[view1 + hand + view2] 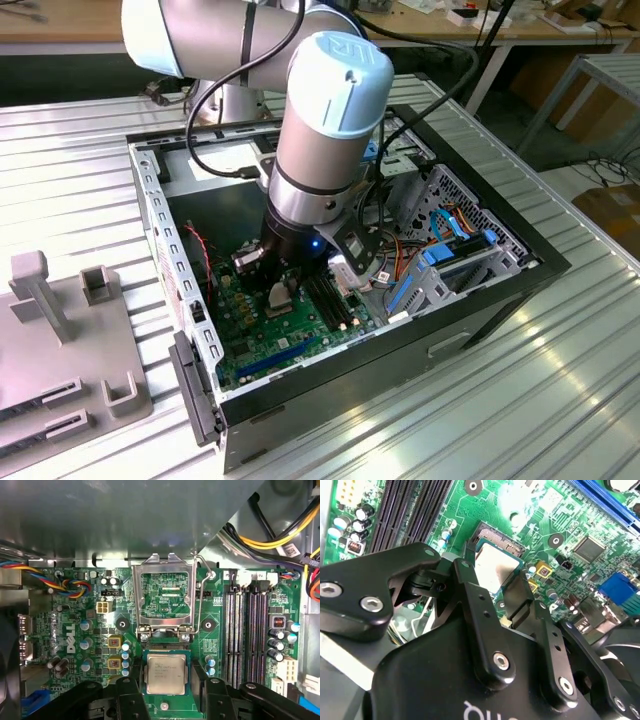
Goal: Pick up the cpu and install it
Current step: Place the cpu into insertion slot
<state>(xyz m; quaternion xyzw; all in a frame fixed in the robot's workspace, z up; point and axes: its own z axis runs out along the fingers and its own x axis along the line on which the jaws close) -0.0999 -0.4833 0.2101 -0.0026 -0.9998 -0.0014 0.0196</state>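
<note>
Grips cpu [166,675] by its edges just above socket [165,648]; should stay square, level; needs clearance from open retention frame [164,592].

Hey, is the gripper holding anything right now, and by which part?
Yes, the cpu. The gripper holds the cpu just above the socket; it presses on the cpu's two opposite edges.
</note>
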